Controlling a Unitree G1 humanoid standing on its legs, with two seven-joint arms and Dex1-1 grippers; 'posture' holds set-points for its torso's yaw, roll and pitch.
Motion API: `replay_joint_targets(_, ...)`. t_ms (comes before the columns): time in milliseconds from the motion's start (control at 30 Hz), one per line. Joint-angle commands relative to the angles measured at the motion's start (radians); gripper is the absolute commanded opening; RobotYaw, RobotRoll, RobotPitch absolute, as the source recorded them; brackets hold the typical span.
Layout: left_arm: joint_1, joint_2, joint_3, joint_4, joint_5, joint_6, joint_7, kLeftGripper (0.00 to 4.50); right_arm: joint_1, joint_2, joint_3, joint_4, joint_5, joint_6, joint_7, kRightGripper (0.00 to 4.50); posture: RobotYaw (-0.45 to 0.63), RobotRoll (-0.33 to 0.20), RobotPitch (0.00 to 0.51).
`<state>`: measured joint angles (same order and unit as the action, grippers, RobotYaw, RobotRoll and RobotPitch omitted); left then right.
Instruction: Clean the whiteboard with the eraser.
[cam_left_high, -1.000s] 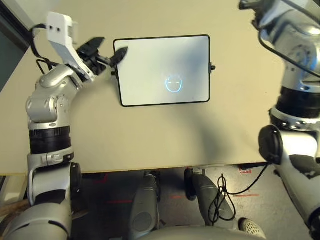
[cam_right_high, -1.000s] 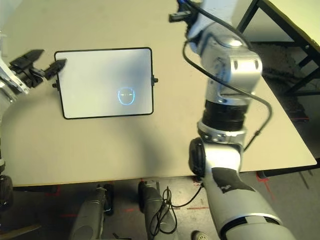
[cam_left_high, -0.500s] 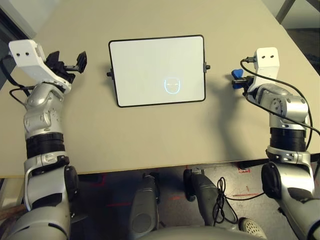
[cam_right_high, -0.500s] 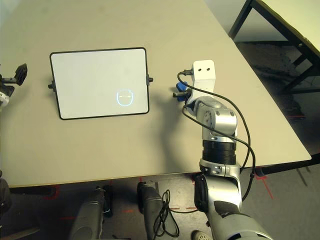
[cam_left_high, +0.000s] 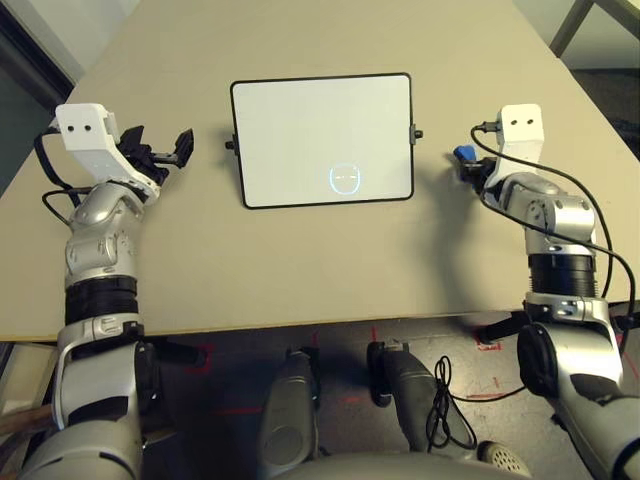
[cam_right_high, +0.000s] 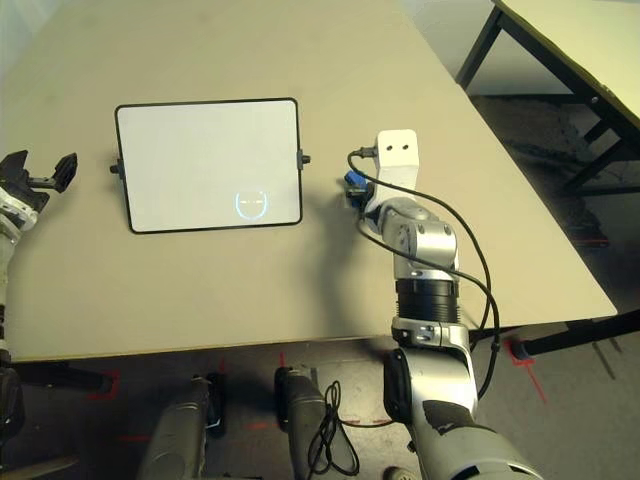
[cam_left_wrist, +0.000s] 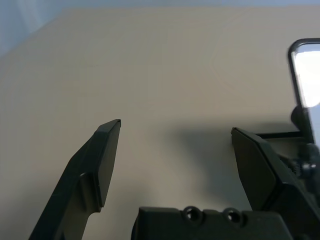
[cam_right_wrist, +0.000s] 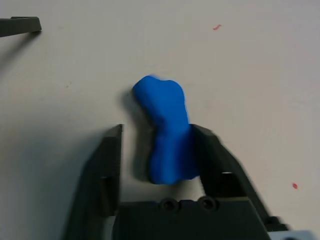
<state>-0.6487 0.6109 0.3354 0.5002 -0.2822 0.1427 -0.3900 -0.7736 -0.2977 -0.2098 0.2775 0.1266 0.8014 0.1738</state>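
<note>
Blue eraser (cam_right_wrist: 167, 135), one, lying on the table (cam_left_high: 300, 270) right of the whiteboard (cam_left_high: 322, 140), between the right gripper's (cam_right_wrist: 159, 127) parted fingers, which have just let it go; left gripper (cam_left_wrist: 176, 125) standing open.

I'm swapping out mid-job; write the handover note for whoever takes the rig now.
Left gripper: open and empty, over the table on the whiteboard's left.
Right gripper: open around the blue eraser, one finger at its side, a gap on the other; grip just released.
Whiteboard: between the arms, black frame, knobs on both short sides.
Done: right gripper is at the eraser.
Left: draw back from the eraser; the board is clean, the small blue face is a reflection.
</note>
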Motion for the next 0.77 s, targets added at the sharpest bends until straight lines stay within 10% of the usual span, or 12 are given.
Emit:
replay_joint_targets(33, -0.004, -0.007, -0.010, -0.006, 0.009, 0.003, 0.002, 4.50, -0.001, -0.013, -0.021, 0.002, 0.035, -0.056, 0.031, 3.94, 0.03, 0.000, 0.230)
replay_joint_targets(100, -0.016, -0.011, -0.008, 0.002, 0.016, -0.017, 0.012, 4.50, -0.011, -0.017, -0.058, -0.010, 0.058, -0.131, 0.031, 4.47, 0.03, 0.000, 0.230)
replay_joint_targets(400, -0.025, -0.041, 0.009, 0.054, 0.076, -0.163, 0.137, 4.50, -0.048, -0.174, -0.163, 0.355, 0.060, -0.760, 0.079, 4.47, 0.03, 0.000, 0.224)
replay_joint_targets(767, 0.021, -0.009, 0.024, 0.220, 0.112, -0.283, 0.187, 4.50, -0.024, -0.215, -0.154, 0.771, 0.055, -1.109, 0.179, 4.47, 0.04, 0.000, 0.184)
